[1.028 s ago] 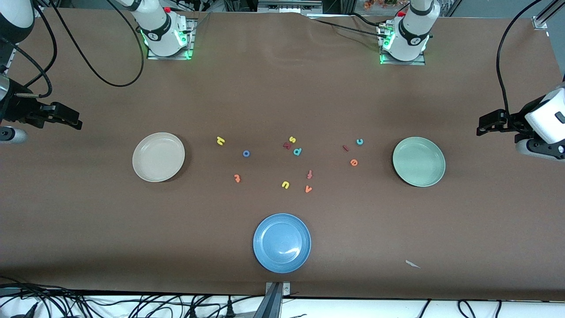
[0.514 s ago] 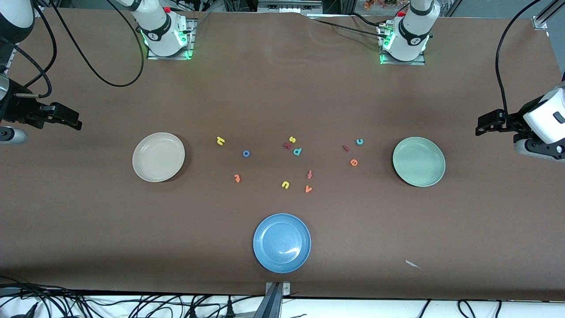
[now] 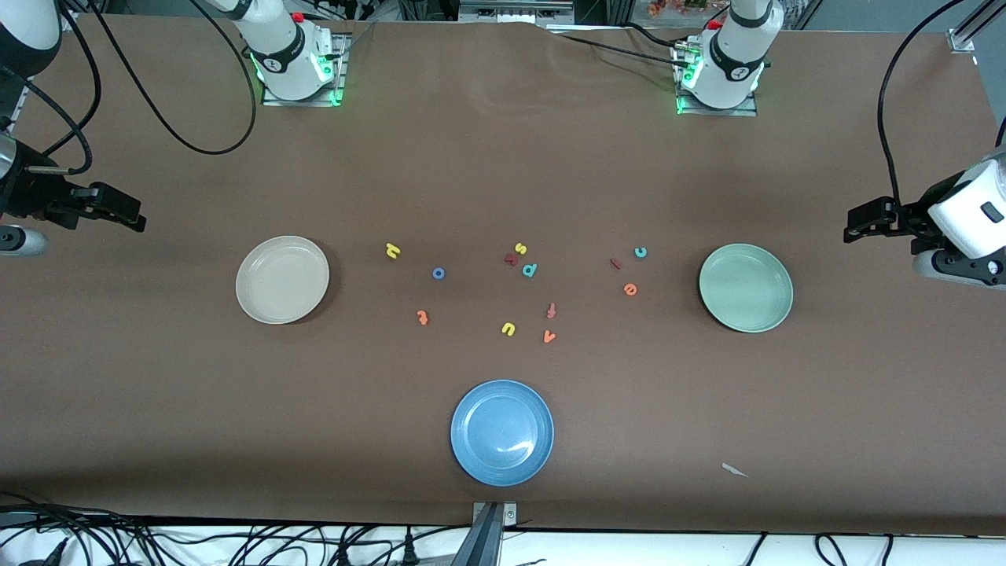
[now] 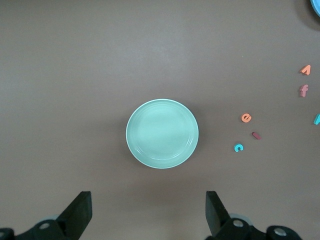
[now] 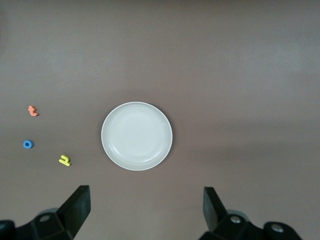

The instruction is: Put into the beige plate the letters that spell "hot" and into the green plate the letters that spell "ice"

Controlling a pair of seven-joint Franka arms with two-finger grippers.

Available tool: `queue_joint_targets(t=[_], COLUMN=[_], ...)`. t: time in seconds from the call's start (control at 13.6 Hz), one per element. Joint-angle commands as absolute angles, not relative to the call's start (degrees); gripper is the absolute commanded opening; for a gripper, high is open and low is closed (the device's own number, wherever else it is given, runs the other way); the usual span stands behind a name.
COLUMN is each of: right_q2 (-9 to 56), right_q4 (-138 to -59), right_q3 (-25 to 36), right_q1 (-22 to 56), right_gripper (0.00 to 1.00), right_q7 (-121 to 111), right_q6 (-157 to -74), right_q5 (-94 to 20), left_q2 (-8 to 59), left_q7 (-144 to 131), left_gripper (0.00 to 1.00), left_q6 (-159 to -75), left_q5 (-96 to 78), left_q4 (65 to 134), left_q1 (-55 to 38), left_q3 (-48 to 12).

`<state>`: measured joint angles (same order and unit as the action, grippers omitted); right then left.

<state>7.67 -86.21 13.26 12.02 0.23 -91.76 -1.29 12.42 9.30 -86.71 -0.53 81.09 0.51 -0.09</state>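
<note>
so far nothing is sitting in either target plate, and the question for the first pick is which arm is lying closer to which word. taking the blue plate (image 3: 502, 432), nearest the front camera, as the landmark: the orange t (image 3: 423, 317) is lying farther from the camera than it and toward the right arm's end, with the blue o (image 3: 438, 273) and then the yellow h (image 3: 393, 251) farther again, all three between the blue plate's line and the beige plate (image 3: 282, 280). toward the left arm's end from the blue plate, the orange e (image 3: 629, 289) is lying first, then the dark red i (image 3: 615, 264) and the teal c (image 3: 640, 252), clustered just beside each other and near the green plate (image 3: 745, 288). the right gripper (image 3: 110, 209) is hovering with its jaws spread wide and empty over the table's edge at the right arm's end, outside the beige plate, so the "hot" letters are lying past that plate from it. the left gripper (image 3: 864, 222) is likewise hanging wide open and empty outside the green plate, with "ice" lying just past that plate. each arm looks nearer to its own word, and the i's long axis is running slantwise, which the left jaws would likely need to cross.
</note>
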Motion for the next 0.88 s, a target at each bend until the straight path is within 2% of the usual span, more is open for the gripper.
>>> queue_joint_targets(t=[0.0, 0.81], right_q2=[7.9, 8.1], right_q4=[-85.1, -85.3], right_q3=[12.9, 12.4], right_q1=[11.4, 12.4], right_gripper=[1.0, 1.0], right_q7=[0.5, 0.4], right_q6=[-91.6, -91.0], right_q5=[-1.6, -4.7], left_q2=[12.1, 12.5], left_q7=[8.3, 7.9], left_gripper=[1.0, 1.0], left_q6=[-86.3, -86.4], left_q5=[-3.9, -4.8], left_q4=[81.7, 82.1], left_q1=[-0.1, -0.4], left_q3=[0.4, 0.4])
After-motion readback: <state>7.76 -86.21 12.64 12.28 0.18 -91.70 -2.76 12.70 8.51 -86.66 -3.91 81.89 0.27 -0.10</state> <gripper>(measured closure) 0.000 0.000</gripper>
